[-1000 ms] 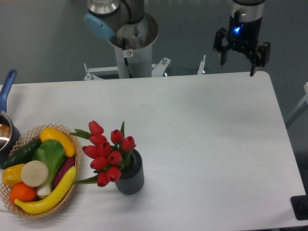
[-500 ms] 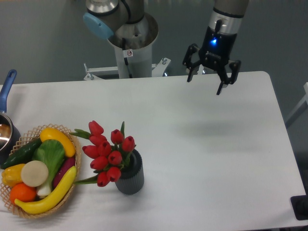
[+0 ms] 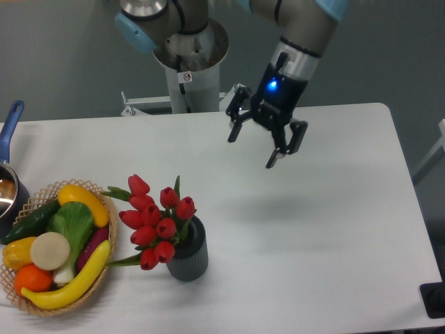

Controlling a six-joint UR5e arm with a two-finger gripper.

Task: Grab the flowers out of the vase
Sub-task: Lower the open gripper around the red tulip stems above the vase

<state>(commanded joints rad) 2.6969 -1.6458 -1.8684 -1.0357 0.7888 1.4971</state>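
The flowers (image 3: 156,219), a bunch of closed red tulip buds with green stems and leaves, stand in the vase (image 3: 189,255), a small dark grey ribbed pot at the front left of the white table. My gripper (image 3: 250,152) is open and empty. It hangs in the air above the middle of the table, up and to the right of the flowers, well apart from them, tilted with its fingers pointing down and left.
A woven wicker basket (image 3: 42,307) of fruit and vegetables sits left of the vase. A pot with a blue handle (image 3: 10,129) is at the left edge. The robot base (image 3: 188,62) stands behind the table's (image 3: 334,229) far edge.
My gripper has moved from beyond the table's far right corner leftward and lower, out over the table toward the flowers, staying open. The flowers and vase have not moved.
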